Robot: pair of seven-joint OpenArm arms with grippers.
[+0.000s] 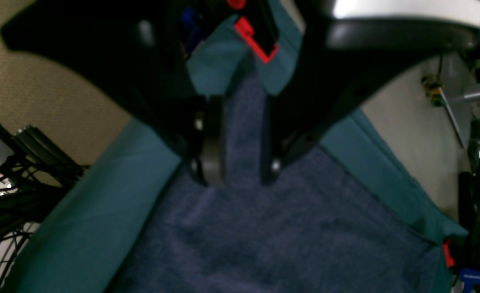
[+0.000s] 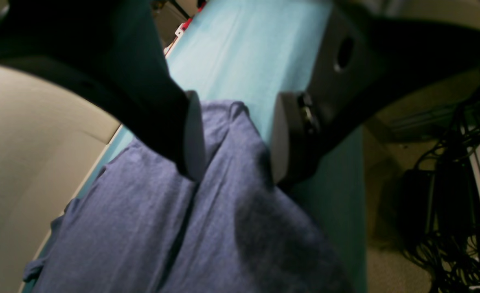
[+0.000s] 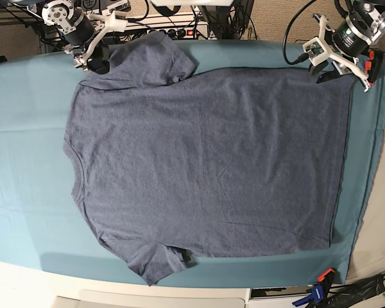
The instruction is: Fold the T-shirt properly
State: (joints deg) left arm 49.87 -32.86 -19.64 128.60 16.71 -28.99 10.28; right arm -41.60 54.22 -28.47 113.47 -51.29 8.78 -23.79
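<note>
Left wrist view: the left gripper (image 1: pixel 233 173) has its two fingers part open above the one T-shirt (image 1: pixel 288 232). Right wrist view: the right gripper (image 2: pixel 235 138) straddles a shirt ridge, fingers (image 2: pixel 195 134) apart. Base view: the shirt lies flat on the teal table (image 3: pixel 25 173) cloth.

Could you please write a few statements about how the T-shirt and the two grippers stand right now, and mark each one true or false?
1. The T-shirt lies spread flat on the teal table cloth. True.
2. White lettering shows on the shirt's upward face. False: that face is plain blue.
3. The left gripper has shirt fabric between its jaws. False: they are empty, above the shirt.
4. The right gripper is at the shirt's hem. False: it is at the shoulder, beside a sleeve.
5. The shirt is folded in half. False: it is unfolded, both sleeves out.
</note>
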